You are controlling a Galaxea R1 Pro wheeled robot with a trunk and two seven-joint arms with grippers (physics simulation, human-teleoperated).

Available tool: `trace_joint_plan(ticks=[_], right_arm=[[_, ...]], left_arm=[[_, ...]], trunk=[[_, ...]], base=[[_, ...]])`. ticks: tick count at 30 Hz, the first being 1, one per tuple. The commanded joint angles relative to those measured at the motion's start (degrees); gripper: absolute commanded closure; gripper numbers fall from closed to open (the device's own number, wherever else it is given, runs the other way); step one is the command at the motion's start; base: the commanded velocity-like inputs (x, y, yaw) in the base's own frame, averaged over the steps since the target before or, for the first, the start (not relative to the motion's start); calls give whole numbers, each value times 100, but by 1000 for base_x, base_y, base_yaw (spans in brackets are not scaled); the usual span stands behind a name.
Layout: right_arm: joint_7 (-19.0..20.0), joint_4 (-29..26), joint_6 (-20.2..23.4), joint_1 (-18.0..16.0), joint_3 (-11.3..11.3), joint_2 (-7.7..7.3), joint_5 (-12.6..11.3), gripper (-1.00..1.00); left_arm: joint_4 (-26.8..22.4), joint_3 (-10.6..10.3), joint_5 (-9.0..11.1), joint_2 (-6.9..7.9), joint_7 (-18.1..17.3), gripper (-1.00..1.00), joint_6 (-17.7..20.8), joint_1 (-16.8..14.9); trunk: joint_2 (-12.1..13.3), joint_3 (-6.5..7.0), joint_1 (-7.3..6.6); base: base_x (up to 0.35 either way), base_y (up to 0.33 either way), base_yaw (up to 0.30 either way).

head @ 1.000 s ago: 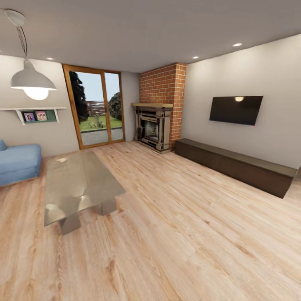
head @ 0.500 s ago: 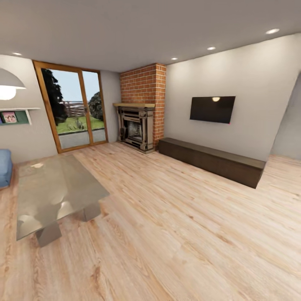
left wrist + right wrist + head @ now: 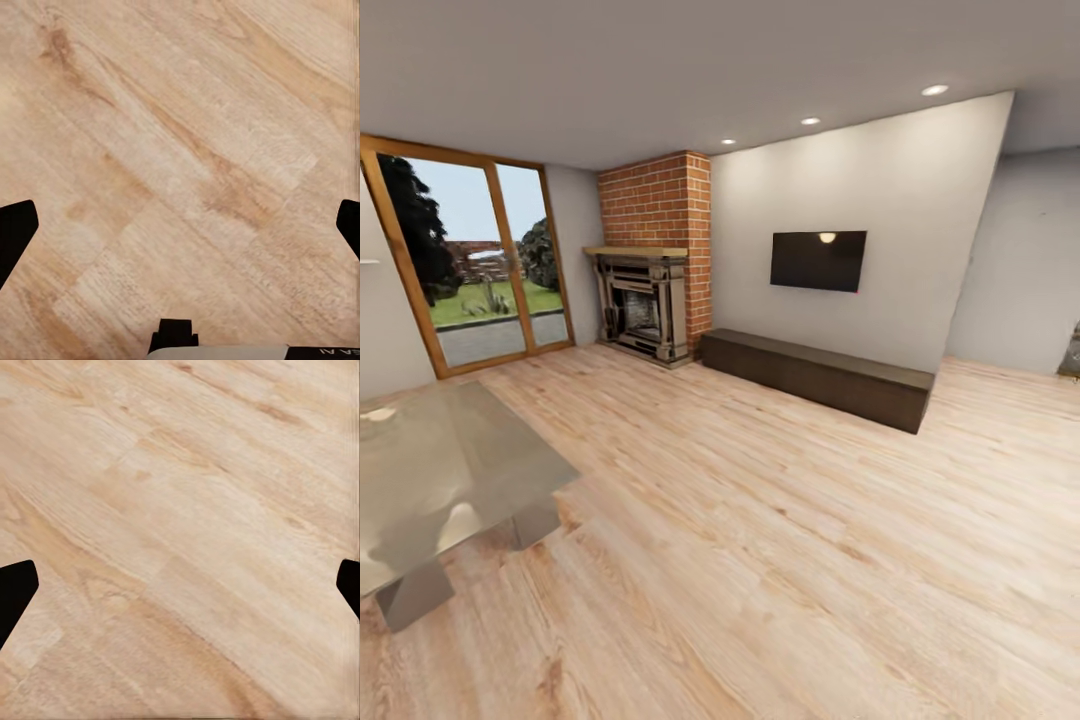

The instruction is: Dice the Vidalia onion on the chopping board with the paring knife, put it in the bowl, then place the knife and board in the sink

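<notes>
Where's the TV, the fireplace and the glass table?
TV [image 3: 818, 261], head view, middle of its dark screen.
Fireplace [image 3: 641, 312], head view, its dark firebox front.
Glass table [image 3: 445, 470], head view, bare part of its shiny top.

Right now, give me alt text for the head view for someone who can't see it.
A living room with a light wood floor, not the kitchen. A brick fireplace stands in the far corner, glass doors to its left, a wall TV over a long dark bench to its right. A glass table sits at near left.
</notes>
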Motion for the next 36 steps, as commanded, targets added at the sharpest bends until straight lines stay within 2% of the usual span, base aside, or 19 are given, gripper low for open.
trace_joint_plan(ticks=[1,36], right_arm=[[-16,-1,-11,-2,5,0,3,-100],[-16,-1,-12,-2,9,0,2,-100]], left_arm=[[-9,2,17,1,1,-100,-6,4],[-9,2,17,3,1,-100,-6,4]], trunk=[[-3,-4,0],[-3,-4,0]], base=[[0,0,-277],[0,0,-276]])
